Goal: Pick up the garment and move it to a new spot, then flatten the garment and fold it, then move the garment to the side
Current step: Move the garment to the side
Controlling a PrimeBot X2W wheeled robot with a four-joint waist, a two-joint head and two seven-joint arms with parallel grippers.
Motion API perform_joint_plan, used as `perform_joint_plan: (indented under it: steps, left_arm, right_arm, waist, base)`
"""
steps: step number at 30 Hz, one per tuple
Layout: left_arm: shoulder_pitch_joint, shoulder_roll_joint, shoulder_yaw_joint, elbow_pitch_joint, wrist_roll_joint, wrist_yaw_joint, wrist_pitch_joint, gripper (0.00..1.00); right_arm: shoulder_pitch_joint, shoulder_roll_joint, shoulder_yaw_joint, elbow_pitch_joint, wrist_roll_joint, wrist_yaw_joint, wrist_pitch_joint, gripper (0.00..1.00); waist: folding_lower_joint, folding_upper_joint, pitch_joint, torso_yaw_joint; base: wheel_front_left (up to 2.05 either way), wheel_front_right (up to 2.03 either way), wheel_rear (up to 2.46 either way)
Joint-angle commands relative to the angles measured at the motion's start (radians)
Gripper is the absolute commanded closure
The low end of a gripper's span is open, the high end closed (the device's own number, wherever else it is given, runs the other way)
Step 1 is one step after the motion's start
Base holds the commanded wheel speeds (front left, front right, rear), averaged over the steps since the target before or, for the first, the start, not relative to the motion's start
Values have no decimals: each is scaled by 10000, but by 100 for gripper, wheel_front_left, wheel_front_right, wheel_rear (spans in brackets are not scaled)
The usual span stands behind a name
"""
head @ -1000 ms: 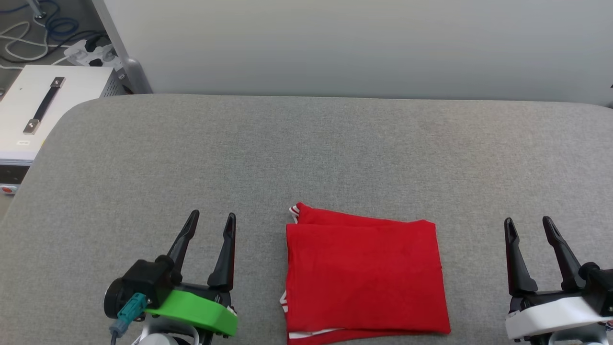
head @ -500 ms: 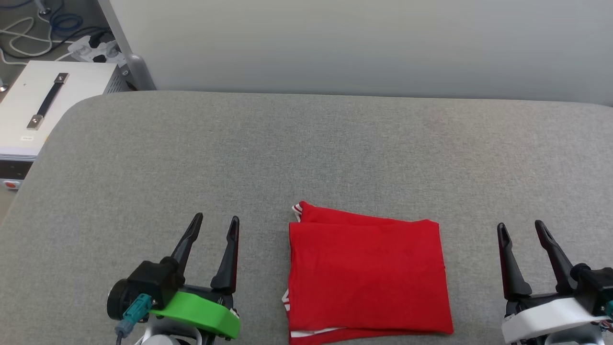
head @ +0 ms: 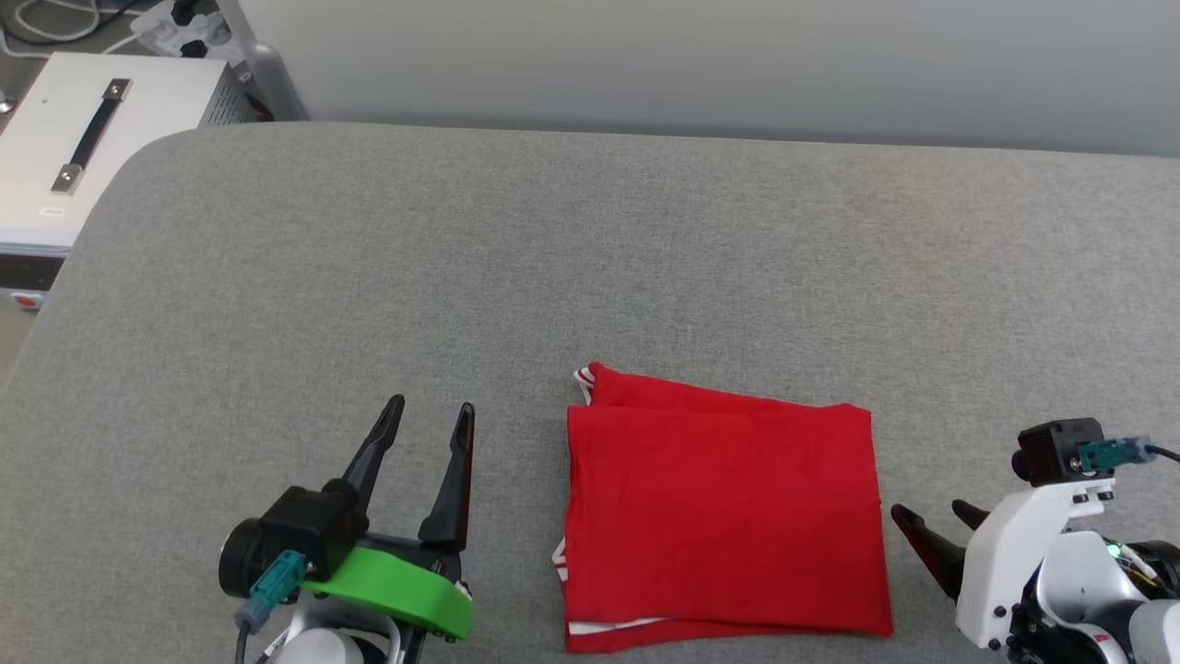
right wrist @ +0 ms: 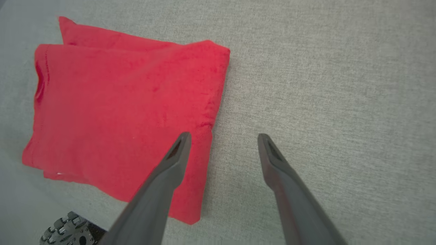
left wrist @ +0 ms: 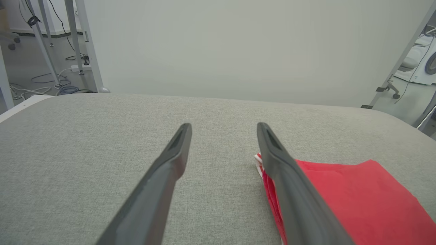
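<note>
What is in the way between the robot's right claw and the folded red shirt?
Nothing visible is. The open right gripper hovers right beside one edge of the folded red jersey shirt, which lies flat on the grey fabric tabletop.

The left gripper (head: 430, 410) hovers well to the left of the garment (head: 724, 516), fingers spread and pointing forward. The right gripper (head: 926, 509) (its white wrist tipped upward) sits just right of the garment, fingers spread, angled toward it.
</note>
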Motion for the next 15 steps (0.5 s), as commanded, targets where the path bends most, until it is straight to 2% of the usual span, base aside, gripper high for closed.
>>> perform_joint_plan:
  steps: [1,3,7,15]
  left_arm:
    - [-233,-14,-76,0,22,-27,-59,0]
    - [-328,-24,-149,35,15,-27,-59,0]
    - [-508,-34,-258,83,11,-27,-59,0]
    - [-722,-84,-358,165,-10,-27,-59,0]
  right_arm:
    - [-242,136,-93,-111,-46,-7,508,0]
    - [-490,357,-255,-159,-239,-7,1351,0]
    - [-873,591,-299,-64,-625,-7,2262,0]
    - [-1390,1159,-377,778,-981,-7,2893,0]
  waist:
    - [0,-1,243,238]
    - [0,-1,379,390]
    - [0,-1,642,680]
    - [0,-1,949,1074]
  base:
    - [0,0,0]
    - [0,0,0]
    - [0,0,0]
    - [0,0,0]
